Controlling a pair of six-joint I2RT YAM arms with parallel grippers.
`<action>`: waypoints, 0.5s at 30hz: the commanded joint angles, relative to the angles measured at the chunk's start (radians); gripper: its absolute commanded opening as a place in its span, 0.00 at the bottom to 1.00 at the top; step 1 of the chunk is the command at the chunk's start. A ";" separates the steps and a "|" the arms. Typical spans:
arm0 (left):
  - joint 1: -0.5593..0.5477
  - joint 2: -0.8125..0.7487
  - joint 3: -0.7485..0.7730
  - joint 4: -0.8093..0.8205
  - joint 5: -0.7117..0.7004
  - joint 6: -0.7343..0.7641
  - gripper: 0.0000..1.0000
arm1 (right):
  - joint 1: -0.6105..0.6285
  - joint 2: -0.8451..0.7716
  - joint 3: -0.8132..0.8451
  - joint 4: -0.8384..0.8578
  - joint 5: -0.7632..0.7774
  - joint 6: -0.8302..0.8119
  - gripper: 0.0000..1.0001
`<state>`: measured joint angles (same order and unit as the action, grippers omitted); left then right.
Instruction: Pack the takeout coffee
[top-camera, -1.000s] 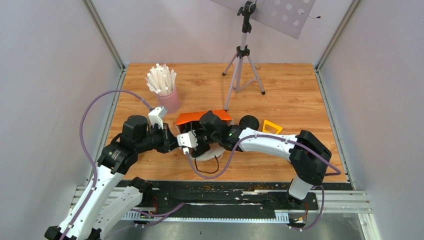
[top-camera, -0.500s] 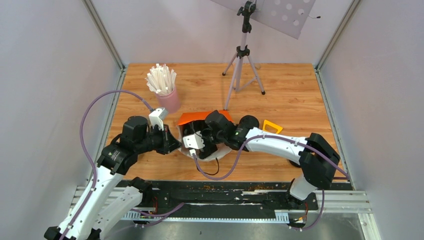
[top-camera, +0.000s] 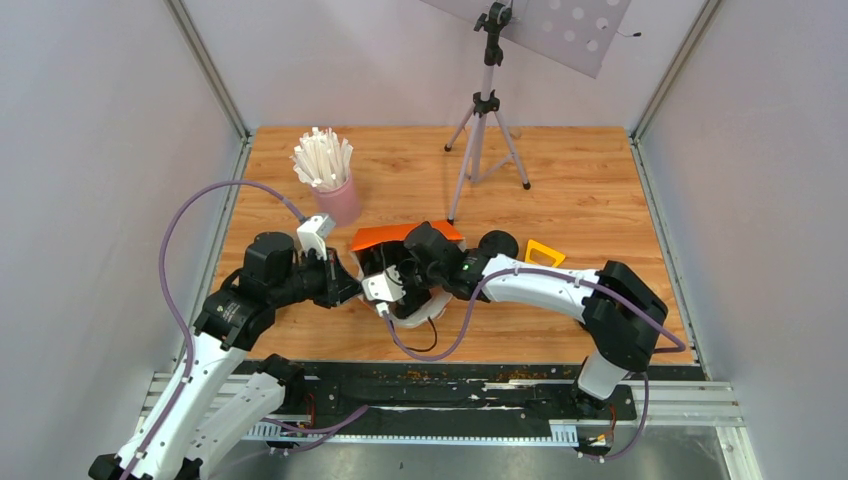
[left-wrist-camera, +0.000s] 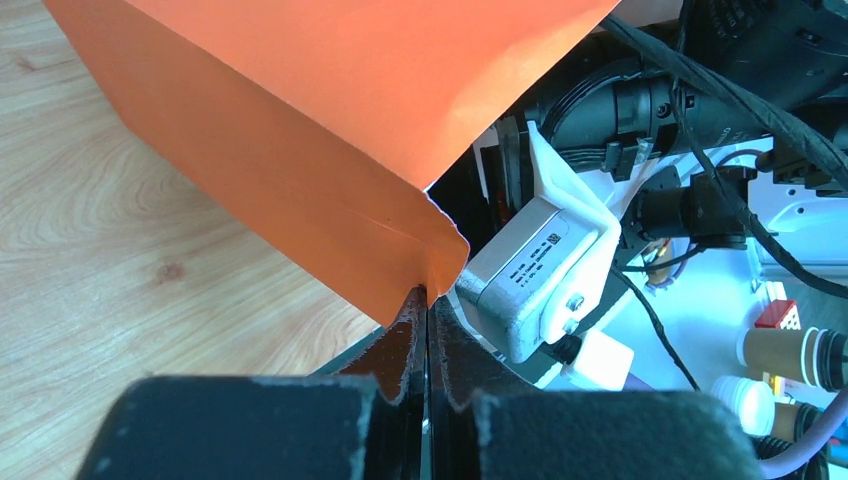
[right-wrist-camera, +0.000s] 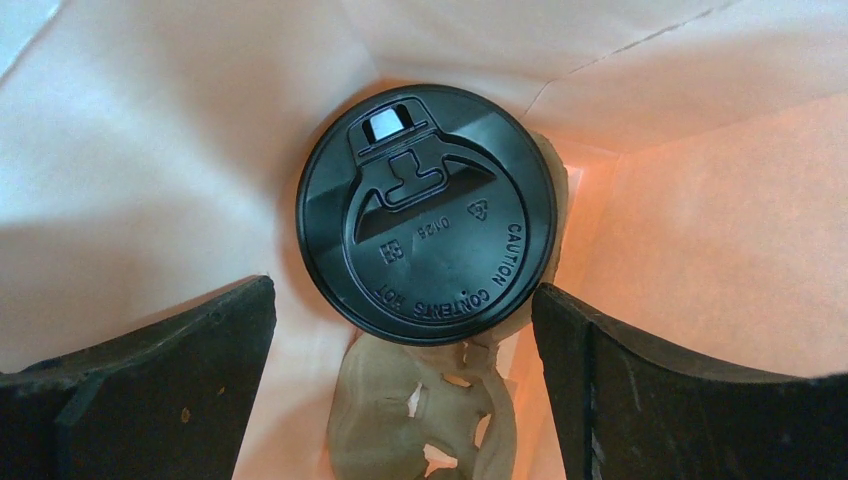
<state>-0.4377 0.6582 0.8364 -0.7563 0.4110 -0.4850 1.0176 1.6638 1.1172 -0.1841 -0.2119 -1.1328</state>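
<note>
The takeout coffee (right-wrist-camera: 428, 215), a small paper cup capped with a round black plastic lid, stands upright at the bottom of the orange paper bag (left-wrist-camera: 300, 130). In the right wrist view its lid fills the centre of the frame. Below it, at the lower centre, shows part of a grey-brown moulded pulp tray (right-wrist-camera: 390, 410). The cup seems seated in one of the tray's wells, though the lid hides the join.

The right claw (right-wrist-camera: 404, 330) is spread wide and holds nothing. Its two dark fingers sit at the lower left and lower right of that view, clear of the lid on both sides. The cup lies straight ahead of this claw, between the lines of the fingers and deeper in the bag. Its long axis points back up along the claw's own line, so a withdrawal would be a straight pull out of the bag mouth.

The right arm is the nearer one. In the top view it sweeps from the lower right to the centre of the wooden table (top-camera: 600, 180), with its wrist tipped down into the bag.

The left claw (left-wrist-camera: 428, 310) is clamped tight on a folded corner of the bag's rim, with its arm reaching in from the lower left
</note>
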 joint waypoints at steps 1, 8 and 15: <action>0.000 -0.011 0.004 0.073 0.032 -0.016 0.02 | 0.001 0.025 0.037 0.035 -0.058 -0.031 0.99; 0.001 -0.002 0.000 0.089 0.033 -0.024 0.02 | 0.001 0.059 0.067 0.035 -0.069 -0.040 0.92; 0.000 0.004 0.009 0.080 0.024 -0.018 0.02 | -0.001 0.067 0.070 0.043 -0.081 -0.016 0.72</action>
<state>-0.4358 0.6624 0.8291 -0.7422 0.4049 -0.4934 1.0134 1.7020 1.1564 -0.1562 -0.2481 -1.1580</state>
